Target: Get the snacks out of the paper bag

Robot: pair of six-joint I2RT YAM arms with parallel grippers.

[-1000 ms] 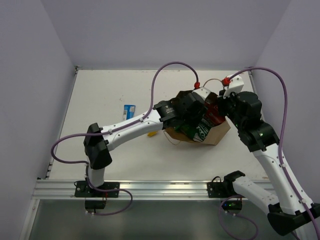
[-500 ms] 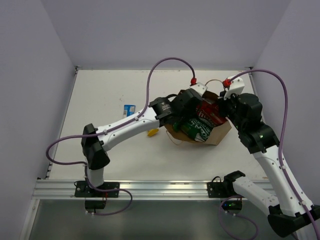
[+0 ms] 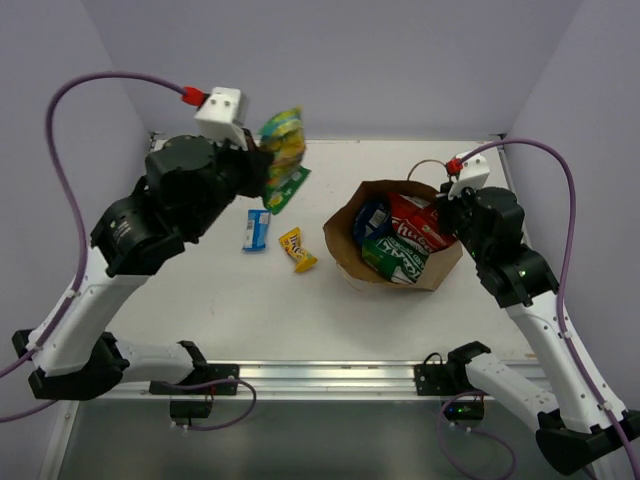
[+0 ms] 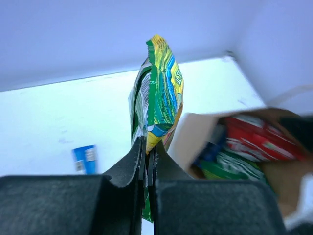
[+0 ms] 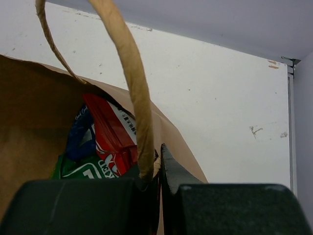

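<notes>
The brown paper bag [image 3: 343, 252] stands open right of centre, with red [image 3: 417, 226], green [image 3: 394, 256] and blue [image 3: 371, 215] snacks inside. My left gripper [image 3: 262, 166] is raised high at the back left, shut on a green-yellow packet [image 3: 284, 152]. In the left wrist view that packet [image 4: 159, 93] sticks up from the closed left gripper [image 4: 147, 148], with the bag [image 4: 194, 133] to the right. My right gripper [image 5: 159, 164] is shut on the bag's rim [image 5: 172, 132] beside its handle [image 5: 132, 83]; the red packet [image 5: 110, 131] shows inside.
A blue packet [image 3: 257, 229] and a small yellow packet [image 3: 296, 249] lie on the white table left of the bag. Grey walls close in the table on three sides. The arm bases sit on the rail [image 3: 320, 375] along the near edge.
My left gripper closed on the green-yellow packet inside the bag, then swung it up and far to the left, out of the bag. The right gripper kept its hold on the rim.
</notes>
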